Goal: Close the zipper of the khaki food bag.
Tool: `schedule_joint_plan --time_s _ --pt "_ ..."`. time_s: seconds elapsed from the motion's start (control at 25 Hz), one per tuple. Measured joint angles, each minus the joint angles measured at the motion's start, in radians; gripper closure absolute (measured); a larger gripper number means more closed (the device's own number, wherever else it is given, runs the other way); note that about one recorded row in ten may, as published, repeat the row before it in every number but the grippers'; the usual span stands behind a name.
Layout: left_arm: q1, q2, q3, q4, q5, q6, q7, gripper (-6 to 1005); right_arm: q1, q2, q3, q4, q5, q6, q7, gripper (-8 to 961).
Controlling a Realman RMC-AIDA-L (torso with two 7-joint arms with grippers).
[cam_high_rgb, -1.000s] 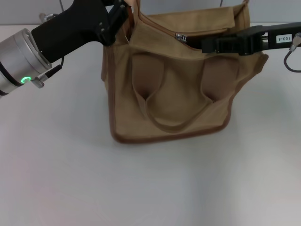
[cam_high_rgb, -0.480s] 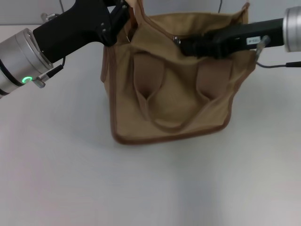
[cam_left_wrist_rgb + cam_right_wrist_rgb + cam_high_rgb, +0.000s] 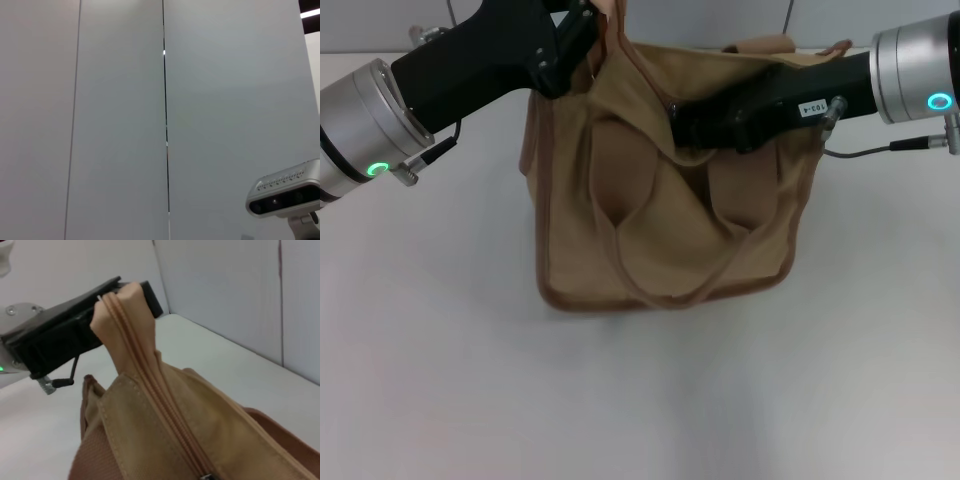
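The khaki food bag stands on the white table, leaning and bunched toward the left. My left gripper is shut on the fabric end of the zipper at the bag's top left corner and holds it up; it also shows in the right wrist view. My right gripper lies over the middle of the bag's top edge, part open near the pull tab, which it hides in the head view. In the right wrist view the zipper runs closed-looking from the silver slider up to the held end.
The white table spreads out in front of and beside the bag. A grey panelled wall stands behind. A cable hangs from my right arm. The left wrist view shows only wall panels and a camera.
My right gripper has moved left along the bag's top edge, over the spot where the slider showed. The bag's top still gapes open and the bag has shifted and leaned left. The left gripper has held still.
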Motion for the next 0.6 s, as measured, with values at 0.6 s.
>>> schedule_joint_plan --time_s 0.6 --pt "0.000 0.001 0.000 0.000 -0.002 0.007 0.000 960 -0.036 0.003 0.009 -0.018 0.132 0.005 -0.300 666"
